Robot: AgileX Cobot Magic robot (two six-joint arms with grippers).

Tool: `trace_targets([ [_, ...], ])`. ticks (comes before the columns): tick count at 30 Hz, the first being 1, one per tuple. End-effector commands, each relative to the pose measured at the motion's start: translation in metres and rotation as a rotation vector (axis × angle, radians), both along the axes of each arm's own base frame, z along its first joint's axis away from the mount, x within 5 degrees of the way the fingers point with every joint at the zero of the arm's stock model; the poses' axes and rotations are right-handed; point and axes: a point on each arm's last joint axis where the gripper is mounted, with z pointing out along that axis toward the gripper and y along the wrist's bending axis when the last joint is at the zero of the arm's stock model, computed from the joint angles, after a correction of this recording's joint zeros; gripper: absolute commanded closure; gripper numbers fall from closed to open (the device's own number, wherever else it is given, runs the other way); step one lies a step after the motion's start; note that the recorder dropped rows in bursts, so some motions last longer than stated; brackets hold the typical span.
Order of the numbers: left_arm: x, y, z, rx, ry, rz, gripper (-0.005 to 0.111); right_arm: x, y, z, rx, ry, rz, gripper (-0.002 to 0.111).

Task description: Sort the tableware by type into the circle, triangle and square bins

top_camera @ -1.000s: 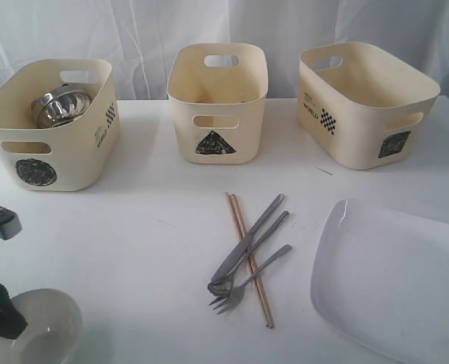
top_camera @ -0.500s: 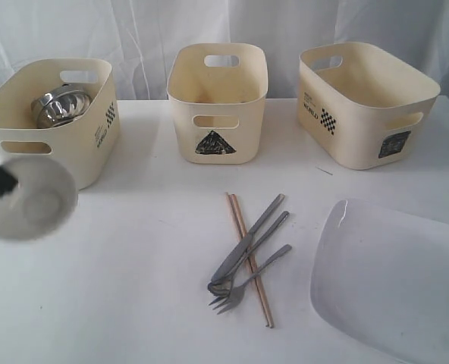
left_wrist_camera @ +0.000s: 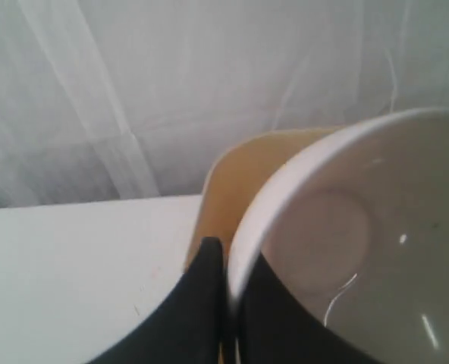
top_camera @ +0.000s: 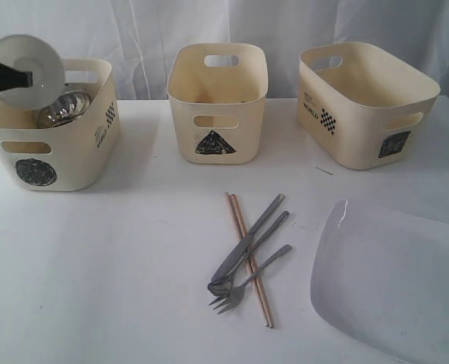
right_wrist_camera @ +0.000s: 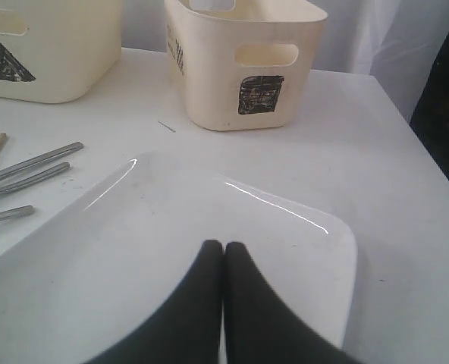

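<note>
My left gripper (top_camera: 29, 77) is shut on the rim of the white bowl (top_camera: 26, 67) and holds it tilted on its side above the circle bin (top_camera: 65, 155). Its jaws pinch that rim in the left wrist view, at my left gripper (left_wrist_camera: 228, 262), with the white bowl (left_wrist_camera: 361, 243) filling much of the frame. Steel ware (top_camera: 61, 106) lies inside the circle bin. Chopsticks (top_camera: 249, 262) and grey cutlery (top_camera: 251, 241) lie mid-table. My right gripper (right_wrist_camera: 223, 246) is shut and empty just over the large white plate (right_wrist_camera: 171, 220); it is out of the exterior view.
The triangle bin (top_camera: 217, 106) stands at the back centre and the square bin (top_camera: 365, 102) at the back right. The plate (top_camera: 391, 280) takes up the near right corner. White curtain hangs behind the table.
My left gripper has lifted the white bowl from the table's near left corner up and back, to above the circle bin. The right gripper and the cutlery have not moved.
</note>
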Motion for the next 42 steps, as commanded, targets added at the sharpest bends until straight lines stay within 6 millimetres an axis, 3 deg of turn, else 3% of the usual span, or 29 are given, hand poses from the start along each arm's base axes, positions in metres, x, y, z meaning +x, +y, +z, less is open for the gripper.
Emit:
trace_targets([
  [1, 0.005, -0.004, -0.013, 0.043, 0.091, -0.057, 0.088, 0.0, 0.0, 0.001, -0.008, -0.006, -0.003, 0.108],
  [6, 0.0, -0.004, -0.014, 0.074, 0.161, -0.07, 0.064, 0.0, 0.0, 0.001, -0.008, -0.006, -0.003, 0.108],
  [10, -0.01, -0.004, 0.011, 0.077, 0.111, -0.066, 0.054, 0.0, 0.0, 0.001, -0.008, -0.006, -0.003, 0.108],
  [17, -0.058, -0.003, 0.1, 0.089, -0.103, -0.053, 0.054, 0.0, 0.0, 0.001, -0.008, -0.006, -0.003, 0.108],
  [20, -0.083, -0.002, 0.125, 0.109, -0.125, -0.045, 0.056, 0.0, 0.0, 0.001, -0.008, -0.006, -0.003, 0.108],
  [23, -0.111, 0.0, 0.138, 0.069, -0.043, -0.015, 0.078, 0.0, 0.0, 0.001, -0.008, -0.006, -0.003, 0.108],
  [26, -0.131, 0.003, 0.132, 0.028, 0.062, 0.016, 0.106, 0.0, 0.0, 0.001, -0.008, -0.006, -0.003, 0.108],
  [30, -0.152, 0.003, 0.103, -0.006, 0.167, 0.034, 0.106, 0.0, 0.0, 0.001, -0.008, -0.006, -0.003, 0.108],
  [33, -0.177, 0.002, 0.078, -0.066, 0.126, 0.039, 0.106, 0.0, 0.0, 0.001, -0.008, -0.006, -0.003, 0.108],
  [37, -0.234, -0.001, 0.047, -0.159, -0.036, 0.028, 0.106, 0.0, 0.0, 0.001, -0.008, -0.006, -0.003, 0.108],
  [42, -0.302, -0.001, 0.036, -0.156, -0.226, 0.01, 0.106, 0.0, 0.0, 0.001, -0.008, -0.006, -0.003, 0.108],
])
